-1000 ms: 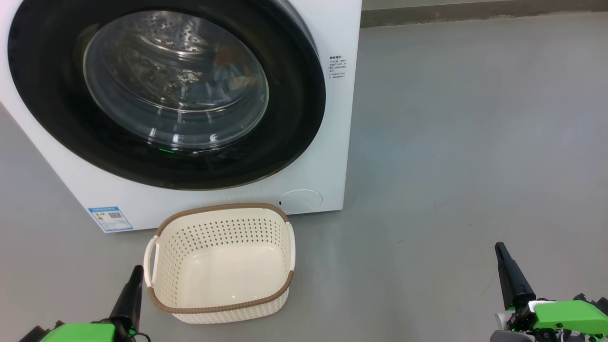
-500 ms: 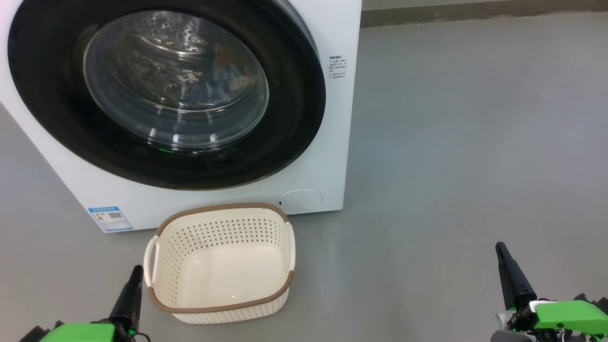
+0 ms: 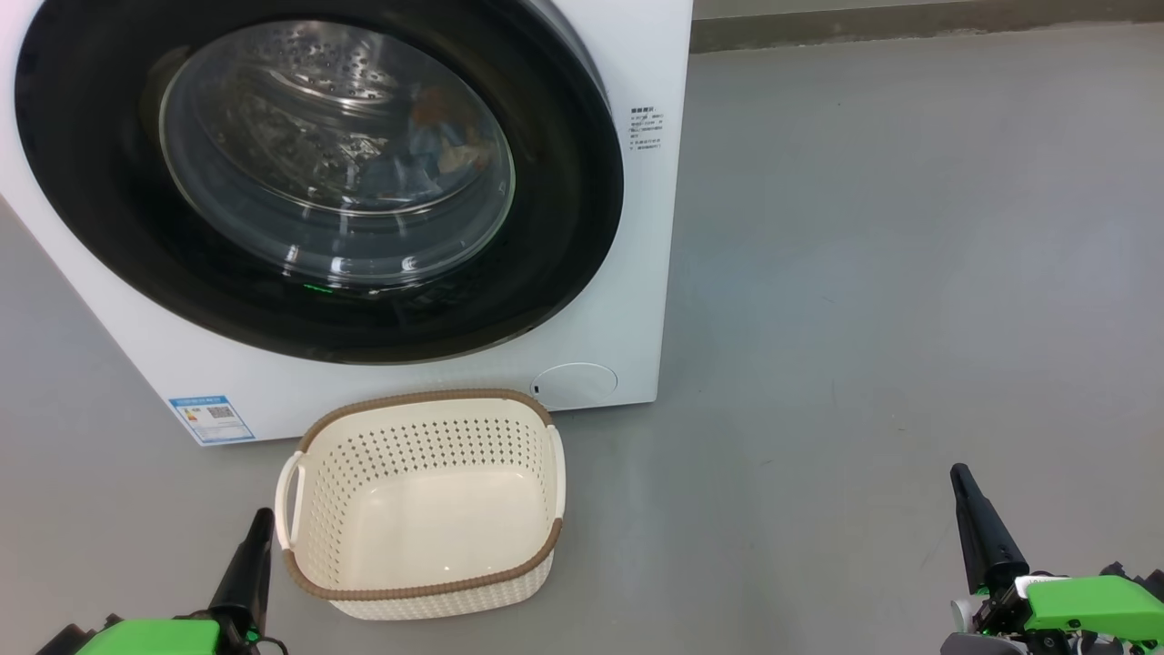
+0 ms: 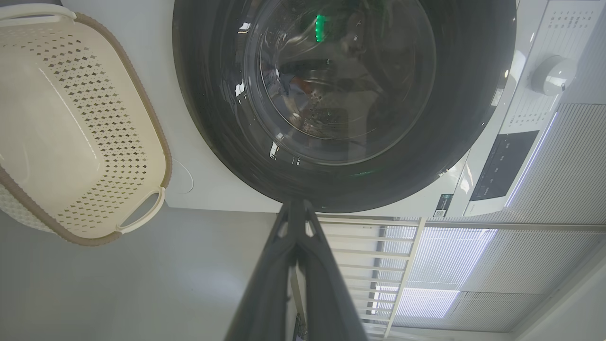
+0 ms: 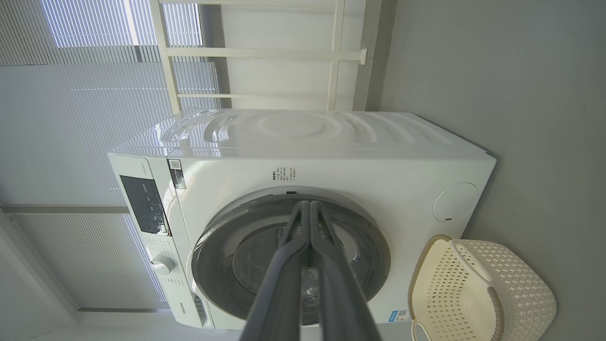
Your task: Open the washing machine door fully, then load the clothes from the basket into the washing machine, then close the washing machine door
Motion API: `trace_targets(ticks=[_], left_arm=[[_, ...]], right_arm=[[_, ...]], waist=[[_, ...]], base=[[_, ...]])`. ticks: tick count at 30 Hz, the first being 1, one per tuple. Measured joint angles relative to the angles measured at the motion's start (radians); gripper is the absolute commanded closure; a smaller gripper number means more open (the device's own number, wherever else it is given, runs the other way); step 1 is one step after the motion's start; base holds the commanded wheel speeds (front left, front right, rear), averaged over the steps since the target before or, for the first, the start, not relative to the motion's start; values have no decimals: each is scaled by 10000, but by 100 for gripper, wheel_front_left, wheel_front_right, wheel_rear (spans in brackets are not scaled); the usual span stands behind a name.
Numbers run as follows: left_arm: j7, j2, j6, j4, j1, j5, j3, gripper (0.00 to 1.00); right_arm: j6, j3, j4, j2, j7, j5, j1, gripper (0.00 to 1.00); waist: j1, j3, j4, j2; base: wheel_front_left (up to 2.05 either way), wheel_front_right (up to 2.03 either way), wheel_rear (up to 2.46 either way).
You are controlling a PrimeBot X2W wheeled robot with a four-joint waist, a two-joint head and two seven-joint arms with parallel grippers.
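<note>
Left end effector (image 3: 262, 518): at the near left of the head view, its two dark fingers pressed together with nothing between them. The tip points away towards the machine.
Right end effector (image 3: 957, 475): at the near right, over the bare grey floor (image 3: 864, 273). Its fingers are likewise closed flat on each other and hold nothing.
Washing machine door (image 3: 564, 227): slightly ajar at the front of the washing machine (image 3: 659, 55), at the far left of the scene. It lies beyond both end effectors and neither touches it (the right wrist view shows the black rim standing slightly off the white front).
Clothes (image 3: 438, 136): inside the drum, seen as a blue and orange patch behind the bulging glass, too blurred for any print to be read. They are well apart from both end effectors.
Basket (image 3: 418, 398): on the floor just in front of the machine, below the door, between the blue label (image 3: 211, 418) and the round white flap (image 3: 574, 384). Its bare cream bottom shows. The left end effector's tip is just beside its near-left corner, and the right end effector is well off to its right.
Change from earlier frames: door, basket and left end effector lie as they did a second ago. The right end effector's tip has crept very slightly to the right (the camera itself has not shifted).
</note>
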Motion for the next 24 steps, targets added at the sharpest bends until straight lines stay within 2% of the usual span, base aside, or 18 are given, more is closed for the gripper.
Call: trace_targets(ticks=[24], left_arm=[[2,-2,0,2,0,0,13,100]], right_arm=[[0,-25,2,12,2,-2,0,100]], waist=[[0,0,0,0]], base=[[0,0,0]])
